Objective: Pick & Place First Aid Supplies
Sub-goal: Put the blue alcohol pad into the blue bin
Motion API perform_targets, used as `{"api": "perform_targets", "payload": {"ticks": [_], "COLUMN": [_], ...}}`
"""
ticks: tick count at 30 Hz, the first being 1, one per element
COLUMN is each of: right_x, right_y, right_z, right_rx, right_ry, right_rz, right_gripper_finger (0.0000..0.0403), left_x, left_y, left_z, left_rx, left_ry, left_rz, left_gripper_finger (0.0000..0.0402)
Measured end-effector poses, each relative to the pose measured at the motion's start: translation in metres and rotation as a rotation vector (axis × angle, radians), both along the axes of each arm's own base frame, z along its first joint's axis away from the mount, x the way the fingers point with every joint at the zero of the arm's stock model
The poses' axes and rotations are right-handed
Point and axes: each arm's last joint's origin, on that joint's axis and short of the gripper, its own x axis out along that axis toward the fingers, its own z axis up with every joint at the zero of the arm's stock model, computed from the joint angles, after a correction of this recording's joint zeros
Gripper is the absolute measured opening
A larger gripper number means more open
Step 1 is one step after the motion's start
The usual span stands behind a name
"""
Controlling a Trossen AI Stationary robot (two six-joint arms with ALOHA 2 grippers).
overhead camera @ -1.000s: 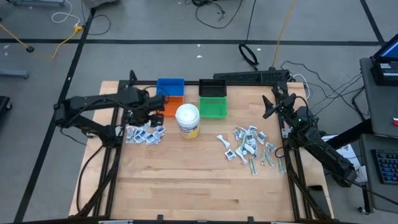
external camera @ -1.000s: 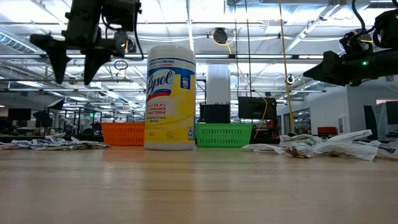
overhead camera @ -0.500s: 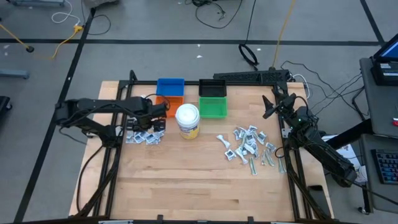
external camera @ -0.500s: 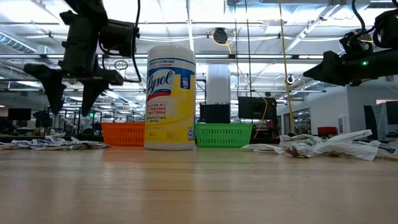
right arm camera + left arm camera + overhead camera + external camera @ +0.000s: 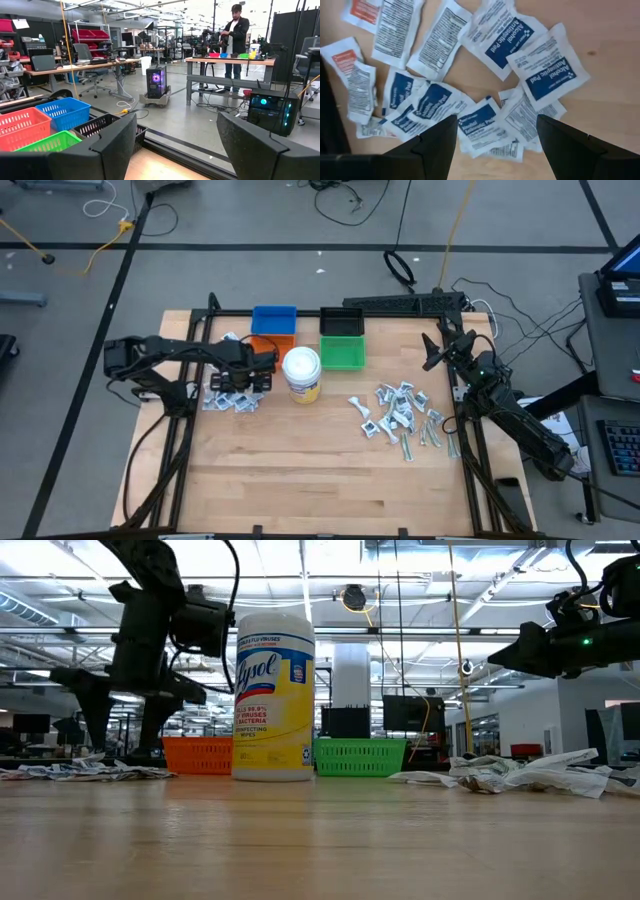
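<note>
A pile of small white packets with blue and orange print (image 5: 232,395) lies flat on the table's left part, left of the jar; it also shows in the left wrist view (image 5: 485,35) and the low view (image 5: 85,771). My left gripper (image 5: 243,380) is open, pointing down just above this pile (image 5: 495,120), with its fingers (image 5: 98,735) apart over the packets. A second pile of packets and wrapped strips (image 5: 400,415) lies at the right. My right gripper (image 5: 432,350) is open and empty, held up near the table's far right (image 5: 175,120).
A white-lidded jar with a yellow label (image 5: 301,373) stands right of my left gripper. Behind it are blue (image 5: 274,320), orange (image 5: 272,348), green (image 5: 343,354) and black (image 5: 341,322) bins. The near half of the table is bare wood. A person stands far off in the room (image 5: 235,35).
My left gripper has come down from well above the table and a little toward the near edge, from beside the orange bin to just over the left pile. It has stayed open. The packets have not moved.
</note>
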Motion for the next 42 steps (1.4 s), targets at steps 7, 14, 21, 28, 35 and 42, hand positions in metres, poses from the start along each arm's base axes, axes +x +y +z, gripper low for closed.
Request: {"api": "perform_targets", "payload": {"ticks": [7, 14, 21, 28, 35, 42], "right_x": [0.0, 0.0, 0.0, 0.0, 0.0, 0.0], "right_y": [0.0, 0.0, 0.0, 0.0, 0.0, 0.0], "right_z": [0.0, 0.0, 0.0, 0.0, 0.0, 0.0], "right_rx": [0.001, 0.001, 0.001, 0.001, 0.001, 0.001], "right_ry": [0.001, 0.001, 0.001, 0.001, 0.001, 0.001], "right_rz": [0.0, 0.0, 0.0, 0.0, 0.0, 0.0], "right_gripper_finger": [0.0273, 0.0271, 0.0274, 0.0271, 0.0272, 0.0272], "left_x": [0.0, 0.001, 0.001, 0.0, 0.0, -0.001], "left_y": [0.0, 0.0, -0.001, 0.0, 0.0, -0.001], "left_z": [-0.019, -0.023, -0.023, -0.023, -0.023, -0.021], "left_rx": [-0.016, -0.027, -0.038, -0.043, -0.046, -0.068], "left_ry": [0.041, -0.003, -0.004, -0.006, -0.008, -0.017], "left_rz": [0.001, -0.002, -0.003, -0.023, -0.034, -0.031], "left_gripper_finger": [0.0273, 0.0273, 0.0229, 0.0107, 0.0011, 0.0015]}}
